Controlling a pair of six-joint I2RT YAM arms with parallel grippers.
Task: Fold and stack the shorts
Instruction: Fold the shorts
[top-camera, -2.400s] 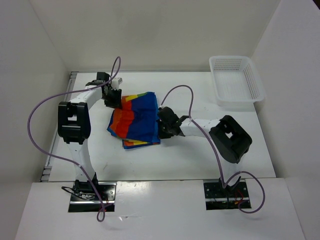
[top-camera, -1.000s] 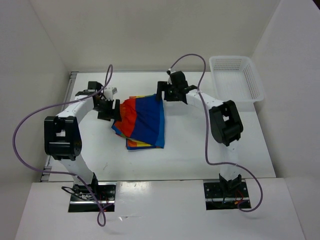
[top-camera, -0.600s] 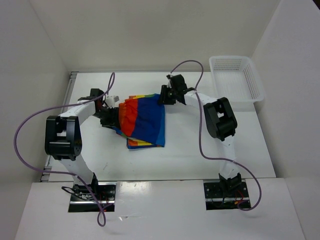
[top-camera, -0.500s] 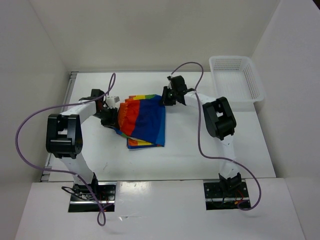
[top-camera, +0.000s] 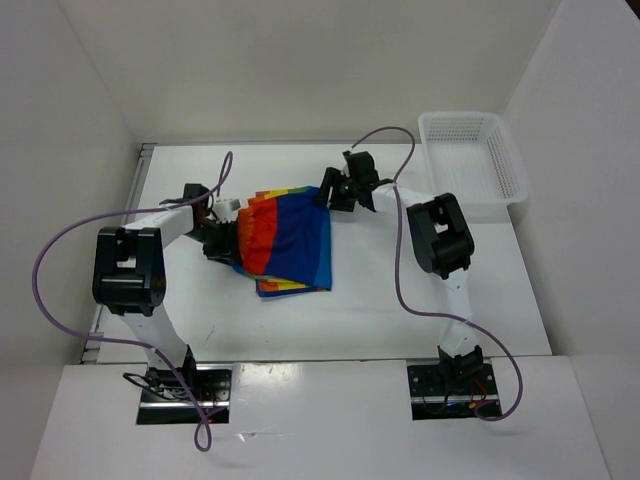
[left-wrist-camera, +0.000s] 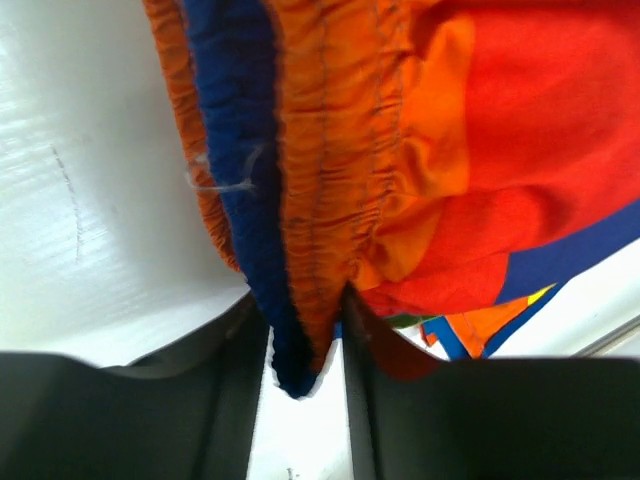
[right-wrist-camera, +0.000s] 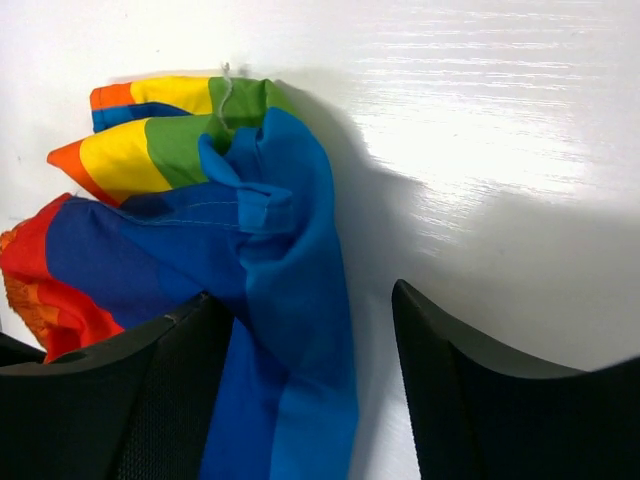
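The shorts (top-camera: 285, 240) lie folded in a rainbow-striped pile with a large blue panel on top, mid-table. My left gripper (top-camera: 222, 238) is at their left edge. In the left wrist view the orange and blue waistband (left-wrist-camera: 300, 200) hangs between its fingers, which stand open with white table showing beside the cloth; the left gripper (left-wrist-camera: 300, 340) is low over the table. My right gripper (top-camera: 330, 195) is at the far right corner of the pile. It stands open in its wrist view (right-wrist-camera: 315, 350), with the blue fold of the shorts (right-wrist-camera: 290, 300) against its left finger.
A white mesh basket (top-camera: 470, 165) stands at the far right corner of the white table (top-camera: 380, 300). White walls close in the table at the left, back and right. Purple cables loop above both arms.
Both grippers have come in onto the shorts' edges, the left one moving down along the left edge. Both sets of jaws now stand wider than half a second ago.
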